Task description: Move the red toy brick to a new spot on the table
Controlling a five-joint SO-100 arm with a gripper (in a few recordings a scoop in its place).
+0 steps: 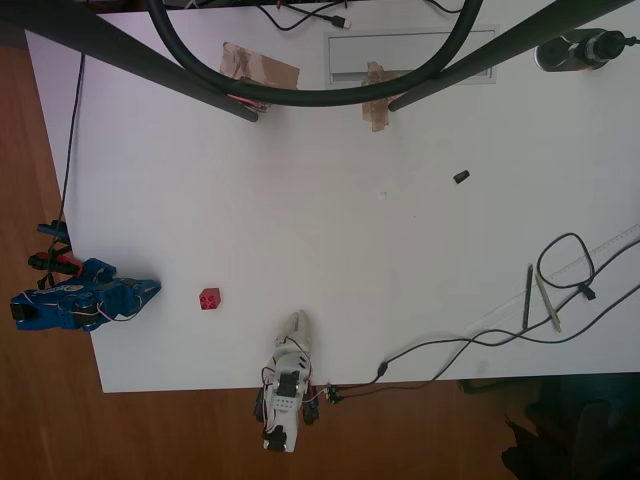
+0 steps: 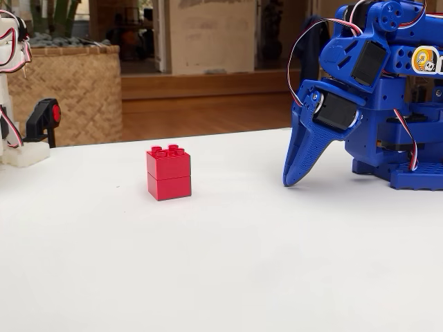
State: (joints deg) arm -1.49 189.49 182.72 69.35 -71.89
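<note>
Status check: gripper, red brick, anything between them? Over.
Gripper looks shut, tip down at the table, holding nothing. Red toy brick upright on the table, apart from the gripper. Gap between them bare.

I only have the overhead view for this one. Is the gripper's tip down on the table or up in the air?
Observer: In the fixed view the gripper points down, tip at or just above the table.
Operator: Is the brick one piece?
Observer: The red toy brick shows a seam across its middle, studs on top.
Operator: Fingers open?
Observer: They look closed together, holding nothing, apart from the brick.
</note>
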